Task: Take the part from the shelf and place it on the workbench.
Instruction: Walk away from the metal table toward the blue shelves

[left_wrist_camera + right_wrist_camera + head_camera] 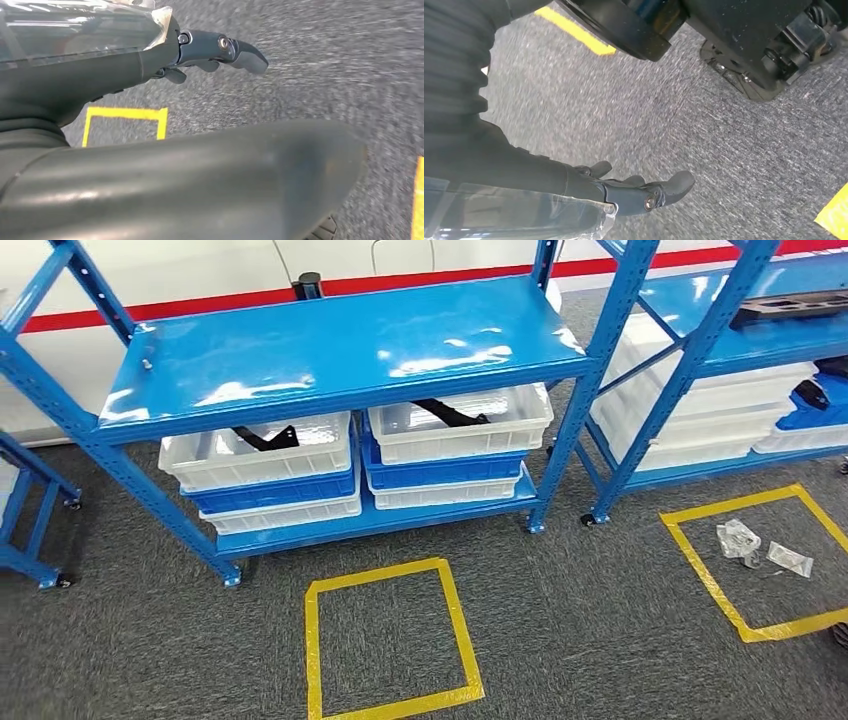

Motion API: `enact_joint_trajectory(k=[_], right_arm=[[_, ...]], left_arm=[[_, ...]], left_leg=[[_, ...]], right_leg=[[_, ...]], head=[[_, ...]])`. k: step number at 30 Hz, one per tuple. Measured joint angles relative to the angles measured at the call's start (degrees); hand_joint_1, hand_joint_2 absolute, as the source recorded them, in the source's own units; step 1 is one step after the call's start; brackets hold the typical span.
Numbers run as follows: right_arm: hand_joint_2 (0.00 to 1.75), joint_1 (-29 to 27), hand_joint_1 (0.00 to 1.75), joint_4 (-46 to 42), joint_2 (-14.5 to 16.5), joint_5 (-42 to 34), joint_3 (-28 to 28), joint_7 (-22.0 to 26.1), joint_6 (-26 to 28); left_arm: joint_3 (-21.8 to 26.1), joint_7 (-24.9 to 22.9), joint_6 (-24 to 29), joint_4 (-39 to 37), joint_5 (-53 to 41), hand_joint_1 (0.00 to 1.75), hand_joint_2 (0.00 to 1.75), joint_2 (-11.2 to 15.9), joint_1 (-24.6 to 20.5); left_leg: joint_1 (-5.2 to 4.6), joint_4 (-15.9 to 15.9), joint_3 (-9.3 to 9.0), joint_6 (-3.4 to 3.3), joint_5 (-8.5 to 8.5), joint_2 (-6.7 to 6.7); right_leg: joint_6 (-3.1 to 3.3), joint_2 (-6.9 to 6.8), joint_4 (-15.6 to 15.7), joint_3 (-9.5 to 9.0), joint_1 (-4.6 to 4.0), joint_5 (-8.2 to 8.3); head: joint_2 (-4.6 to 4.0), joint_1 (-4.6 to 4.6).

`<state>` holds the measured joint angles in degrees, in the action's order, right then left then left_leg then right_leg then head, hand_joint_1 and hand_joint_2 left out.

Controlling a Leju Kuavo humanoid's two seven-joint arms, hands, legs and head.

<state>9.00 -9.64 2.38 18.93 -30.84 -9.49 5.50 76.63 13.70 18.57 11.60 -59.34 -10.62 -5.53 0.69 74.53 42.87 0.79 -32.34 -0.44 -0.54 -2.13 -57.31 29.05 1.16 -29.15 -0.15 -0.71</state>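
A blue metal shelf (340, 350) stands ahead in the head view. On its lower level sit two stacks of white and blue bins. The left top white bin (255, 452) holds a black part (265, 436). The right top white bin (460, 425) holds another black part (450, 412). My left hand (220, 50) hangs over grey carpet with its fingers stretched out and nothing in them. My right hand (639, 192) hangs the same way, fingers straight and empty, above the carpet.
A second blue shelf (700, 330) stands at the right with white bins and a dark part (790, 308) on its top level. A yellow tape square (385, 640) marks the carpet in front. Another tape square (700, 555) at the right holds clear plastic bags (740, 538).
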Motion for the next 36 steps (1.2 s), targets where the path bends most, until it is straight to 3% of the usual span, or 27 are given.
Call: enact_joint_trajectory(k=[1,2,4,6,9,11,13,15,16,17,19,21,23,25,27,31,35,36], right_arm=[[1.75,0.0,0.0,0.0,-0.02,0.0,0.0,-0.07,-0.01],[1.75,0.0,0.0,0.0,-0.03,0.0,0.0,-0.13,-0.02],[1.75,-0.04,0.0,0.0,-0.01,0.0,0.0,-0.2,-0.02],[1.75,-0.1,0.0,0.0,-0.06,-0.01,0.0,-0.23,-0.01],[1.75,-0.03,0.0,-0.01,-0.05,-0.07,0.0,-0.24,0.09],[0.87,-0.18,0.0,-0.02,-0.09,-0.28,0.01,-0.14,0.31],[0.0,-0.48,0.0,-0.02,-0.2,-0.5,0.04,0.4,0.57],[0.0,-0.67,0.0,-0.01,-0.33,-0.7,0.09,1.21,0.79],[0.0,-0.73,0.0,-0.01,-0.4,-0.8,0.1,1.48,0.93],[0.0,-0.81,0.0,-0.01,-0.48,-0.9,0.12,1.6,1.09],[0.0,-1.11,0.0,0.01,-0.59,-0.98,0.14,1.5,1.48],[0.0,-1.41,0.0,0.02,-0.61,-1.05,0.17,1.28,1.8],[0.0,-1.54,0.0,0.02,-0.54,-1.09,0.25,1.13,1.96],[0.0,-1.62,0.0,0.02,-0.49,-1.24,0.46,0.95,1.98],[0.0,-1.67,0.0,0.02,-0.49,-1.38,0.81,0.67,1.98],[0.0,-1.71,0.0,0.02,-0.48,-1.4,1.07,0.36,2.08],[0.0,-1.71,0.0,0.02,-0.51,-1.39,1.09,0.33,2.1],[0.44,-1.71,0.0,0.02,-0.51,-1.39,1.09,0.33,2.1]], left_arm=[[0.0,-0.03,0.01,0.0,-0.01,0.0,0.0,0.0,0.08],[0.0,-0.07,0.02,0.0,-0.01,0.0,0.0,0.0,0.15],[-0.01,-0.11,0.07,0.01,-0.05,0.0,0.0,0.02,0.11],[-0.02,-0.13,0.14,0.01,-0.1,0.0,0.0,0.03,-0.12],[-0.04,-0.1,0.15,0.0,-0.19,0.0,0.0,0.02,-0.07],[-0.07,0.06,0.01,0.0,-0.33,0.0,0.0,0.01,0.01],[-0.16,0.28,-0.39,0.01,-0.5,0.0,0.0,0.01,-0.06],[-0.22,0.35,-0.86,0.01,-0.6,0.0,0.0,0.02,-0.05],[-0.23,0.28,-1.03,0.01,-0.61,0.0,0.0,0.03,0.0],[-0.23,0.17,-1.26,0.01,-0.61,0.0,0.0,0.04,0.04],[-0.22,-0.14,-1.66,0.01,-0.61,0.0,0.0,0.05,0.07],[-0.22,-0.39,-1.87,0.01,-0.61,0.0,0.87,0.09,0.06],[-0.22,-0.58,-1.9,0.01,-0.62,0.0,1.75,0.14,0.08],[-0.22,-0.71,-1.89,0.01,-0.68,0.0,1.75,0.19,0.1],[-0.23,-0.72,-1.65,0.01,-0.72,0.0,1.75,0.2,0.09],[-0.24,-0.6,-0.89,0.01,-0.6,0.0,1.75,0.2,0.09],[-0.24,-0.59,-0.69,0.01,-0.59,0.0,1.75,0.21,0.08],[-0.24,-0.59,-0.69,0.01,-0.58,0.0,1.75,0.2,0.08]], left_leg=[[0.07,-0.13,-0.12,0.06,0.66,0.19],[0.11,-2.53,-1.43,0.03,2.18,0.55],[-0.05,-10.56,-5.97,-0.36,5.39,2.88],[-0.44,-15.3,-8.58,-1.09,6.51,4.43],[-0.76,-15.98,-8.65,-2.28,6.52,2.81],[-0.45,-16.57,-8.91,-3.08,7.0,1.55],[-0.27,-16.75,-8.92,-3.52,7.25,0.46],[-0.3,-16.73,-8.86,-3.61,7.26,-0.63],[-0.28,-16.7,-8.9,-3.6,7.24,-1.16],[-0.23,-16.66,-8.98,-3.54,7.2,-1.63],[-0.2,-16.45,-9.07,-3.19,7.06,-2.36],[-0.43,-16.2,-8.96,-2.57,6.86,-2.72],[-0.58,-16.1,-8.79,-2.88,6.7,-2.73],[-0.5,-16.17,-8.79,-3.73,6.74,-2.66],[-0.43,-16.39,-8.95,-3.8,6.94,-2.65],[-0.31,-16.79,-9.13,-3.26,7.17,-2.65],[-0.09,-16.92,-9.15,-1.65,7.16,-2.64],[-0.07,-16.92,-9.15,-1.4,7.13,-2.63]], right_leg=[[0.02,-0.79,0.0,-0.05,-0.03,-0.09],[0.0,-1.5,0.0,-0.15,-0.04,-0.2],[-0.35,-2.71,-0.03,-0.44,-0.27,-0.56],[-0.97,-3.79,-0.03,-0.62,-0.69,-0.98],[-1.91,-4.79,0.11,-1.3,-0.77,-1.4],[-2.13,-2.43,-2.28,-0.49,-0.68,-2.9],[-1.81,0.76,-9.07,2.87,-0.61,-5.92],[-1.95,1.78,-15.47,6.31,-0.56,-7.66],[-2.38,1.9,-15.97,6.88,-0.47,-7.2],[-2.99,1.94,-14.12,6.39,-0.31,-5.82],[-4.07,2.1,-6.41,3.55,0.12,-2.13],[-3.76,2.4,-1.3,1.73,0.25,0.0],[-2.83,2.54,-0.56,1.53,0.21,0.43],[-2.49,2.56,-0.5,1.44,0.13,0.57],[-2.23,2.56,-0.51,1.43,-0.07,0.62],[-2.02,2.56,-0.55,1.46,-0.26,0.6],[-1.86,2.56,-0.6,1.57,-0.45,0.5],[-1.83,2.56,-0.6,1.62,-0.46,0.48]], head=[[0.0,-0.02],[0.0,-0.02],[0.0,-0.04],[0.0,0.11],[0.0,0.24],[0.0,0.41],[0.0,0.67],[0.0,0.74],[0.0,0.75],[0.0,0.76],[0.0,0.83],[0.0,0.78],[0.0,0.65],[0.0,0.56],[0.0,0.5],[0.0,0.48],[0.0,0.5],[0.0,0.51]])
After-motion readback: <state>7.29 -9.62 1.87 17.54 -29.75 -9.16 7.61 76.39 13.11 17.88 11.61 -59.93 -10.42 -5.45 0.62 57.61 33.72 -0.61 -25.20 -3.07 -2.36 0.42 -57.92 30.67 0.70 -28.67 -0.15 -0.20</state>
